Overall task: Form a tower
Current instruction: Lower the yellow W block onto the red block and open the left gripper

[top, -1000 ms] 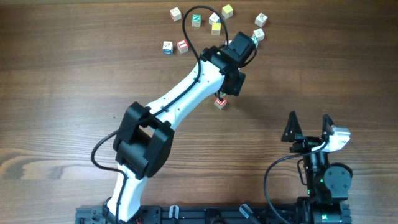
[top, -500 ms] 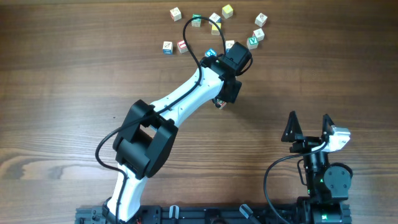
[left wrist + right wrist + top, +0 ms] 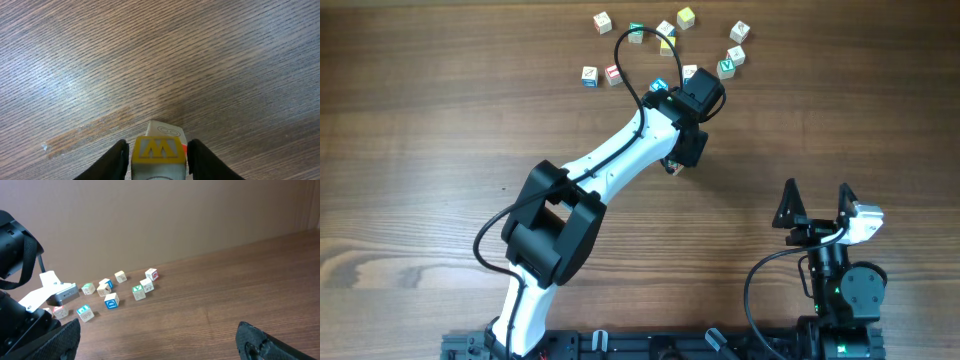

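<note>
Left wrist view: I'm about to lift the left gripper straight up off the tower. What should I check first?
1. The left gripper clear of the W cube: ok, a thin gap shows on each side.
2. The W cube seated squarely on the tower: cannot tell, its underside is hidden.
3. The tower straight: cannot tell, the left arm covers it in the overhead view.
4. The loose cubes away from the tower: ok, only bare table shows around it in the wrist view.
5. The right gripper open and parked apart: ok.
</note>
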Robot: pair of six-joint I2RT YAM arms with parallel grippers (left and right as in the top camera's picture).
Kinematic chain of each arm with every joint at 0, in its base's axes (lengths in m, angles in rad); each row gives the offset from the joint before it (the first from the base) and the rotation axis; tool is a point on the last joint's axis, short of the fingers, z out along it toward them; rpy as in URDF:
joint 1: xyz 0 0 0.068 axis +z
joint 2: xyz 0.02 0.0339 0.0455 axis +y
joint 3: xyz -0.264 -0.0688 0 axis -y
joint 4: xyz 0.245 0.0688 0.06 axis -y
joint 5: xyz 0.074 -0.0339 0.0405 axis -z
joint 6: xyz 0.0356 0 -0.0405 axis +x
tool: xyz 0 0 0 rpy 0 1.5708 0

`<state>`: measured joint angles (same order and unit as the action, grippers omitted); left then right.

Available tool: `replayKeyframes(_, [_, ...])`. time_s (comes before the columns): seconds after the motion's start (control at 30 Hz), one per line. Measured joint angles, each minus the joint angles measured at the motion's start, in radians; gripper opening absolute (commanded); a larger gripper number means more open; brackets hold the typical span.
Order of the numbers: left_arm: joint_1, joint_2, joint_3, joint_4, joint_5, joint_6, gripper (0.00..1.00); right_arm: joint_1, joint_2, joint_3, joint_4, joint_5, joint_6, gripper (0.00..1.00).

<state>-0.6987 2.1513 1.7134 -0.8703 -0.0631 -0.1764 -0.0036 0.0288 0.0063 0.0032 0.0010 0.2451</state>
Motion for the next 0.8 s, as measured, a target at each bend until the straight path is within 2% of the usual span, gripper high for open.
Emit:
replayKeyframes(0.1, [0.000,0.000,0.000,0.000,0.000,0.000,0.54,0.000,0.000,0.000,0.000,0.000,0.000,1.00])
replayKeyframes(0.23, [0.000,0.000,0.000,-0.004,0.000,0.014,0.82,0.000,0.000,0.000,0.000,0.000,0.000,1.00])
replayKeyframes(0.33, [0.000,0.000,0.000,-0.052,0.009,0.087,0.90,0.000,0.000,0.000,0.000,0.000,0.000,1.00])
replayKeyframes(0.47, [0.000,0.000,-0.002,-0.060,0.016,0.203,0.89,0.000,0.000,0.000,0.000,0.000,0.000,1.00])
replayKeyframes(0.6, [0.000,0.000,-0.055,0.019,0.020,0.272,0.89,0.000,0.000,0.000,0.000,0.000,0.000,1.00])
replayKeyframes(0.67, [0.000,0.000,-0.080,0.050,0.020,0.285,0.83,0.000,0.000,0.000,0.000,0.000,0.000,1.00])
replayKeyframes(0.7, [0.000,0.000,-0.083,0.057,0.020,0.297,0.76,0.000,0.000,0.000,0.000,0.000,0.000,1.00])
replayKeyframes(0.77, [0.000,0.000,-0.084,0.061,0.021,0.311,0.55,0.000,0.000,0.000,0.000,0.000,0.000,1.00])
replayKeyframes(0.8, [0.000,0.000,-0.084,0.061,0.023,0.317,0.55,0.000,0.000,0.000,0.000,0.000,0.000,1.00])
